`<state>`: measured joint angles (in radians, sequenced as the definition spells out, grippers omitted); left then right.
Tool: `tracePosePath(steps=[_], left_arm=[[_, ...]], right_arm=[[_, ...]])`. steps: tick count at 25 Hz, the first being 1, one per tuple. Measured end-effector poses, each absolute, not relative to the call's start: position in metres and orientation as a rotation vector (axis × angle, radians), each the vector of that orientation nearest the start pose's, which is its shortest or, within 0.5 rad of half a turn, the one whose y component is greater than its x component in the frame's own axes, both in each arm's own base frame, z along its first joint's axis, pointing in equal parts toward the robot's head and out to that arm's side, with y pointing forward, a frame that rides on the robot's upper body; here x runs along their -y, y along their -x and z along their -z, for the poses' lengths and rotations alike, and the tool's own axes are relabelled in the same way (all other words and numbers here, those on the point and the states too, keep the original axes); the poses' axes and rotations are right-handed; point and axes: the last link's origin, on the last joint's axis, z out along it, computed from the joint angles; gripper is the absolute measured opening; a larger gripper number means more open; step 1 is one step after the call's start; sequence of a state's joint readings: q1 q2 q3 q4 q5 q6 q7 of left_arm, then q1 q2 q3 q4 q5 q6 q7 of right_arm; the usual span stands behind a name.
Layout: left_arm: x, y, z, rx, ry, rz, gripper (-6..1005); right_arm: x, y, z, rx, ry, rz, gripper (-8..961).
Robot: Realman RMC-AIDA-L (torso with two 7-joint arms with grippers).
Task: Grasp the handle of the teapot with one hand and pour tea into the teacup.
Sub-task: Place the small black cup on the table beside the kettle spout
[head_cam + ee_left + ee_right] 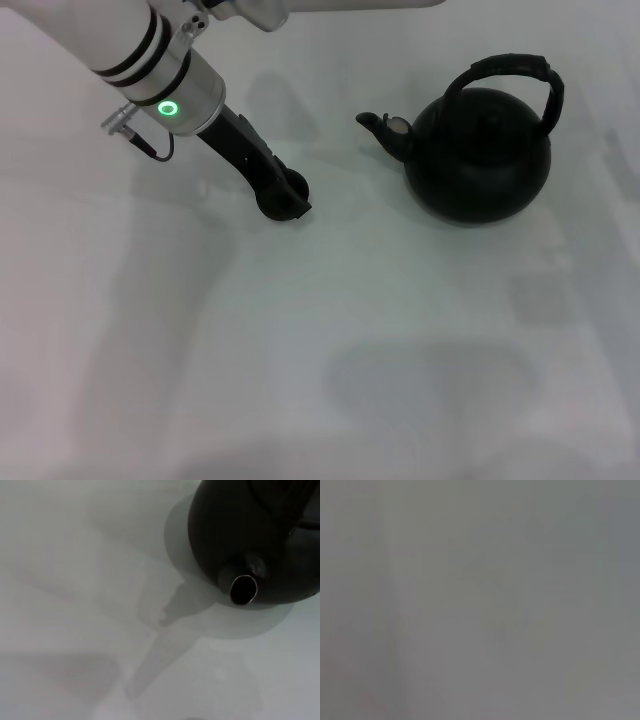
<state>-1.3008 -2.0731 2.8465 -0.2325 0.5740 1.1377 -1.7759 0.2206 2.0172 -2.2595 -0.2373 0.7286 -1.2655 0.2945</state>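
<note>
Teapot (pixel 478 155): upright, far right, spout left.
Handle (pixel 510 68): free.
Left gripper (pixel 283 196): left of spout; grasping small dark teacup, apparently.
Advice: steady cup; right gripper unseen.

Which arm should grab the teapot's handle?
Probably the right. The left gripper is down at the table, beside the teapot; its handle is free. The right arm isn't in the head view.
</note>
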Motion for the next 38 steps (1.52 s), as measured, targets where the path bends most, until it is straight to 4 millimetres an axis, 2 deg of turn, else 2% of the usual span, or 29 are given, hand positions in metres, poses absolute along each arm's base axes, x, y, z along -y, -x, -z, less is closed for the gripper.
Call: tracePosePath(steps=[14, 34, 38], left_arm=[[-0.4167, 0.1696, 0.079, 0.611, 2.903, -0.48, 703], [-0.4147, 0.1685, 0.0825, 0.636, 2.914, -0.431, 717], [-0.4153, 0.1693, 0.0816, 0.638, 2.909, -0.429, 815]], right_arm=[[-0.2686, -0.3682, -0.0067, -0.645, 1.546, -0.766, 841], [-0.2686, -0.3682, -0.0068, -0.645, 1.545, -0.767, 841], [-0.2686, -0.3682, -0.0068, -0.645, 1.545, -0.767, 841]])
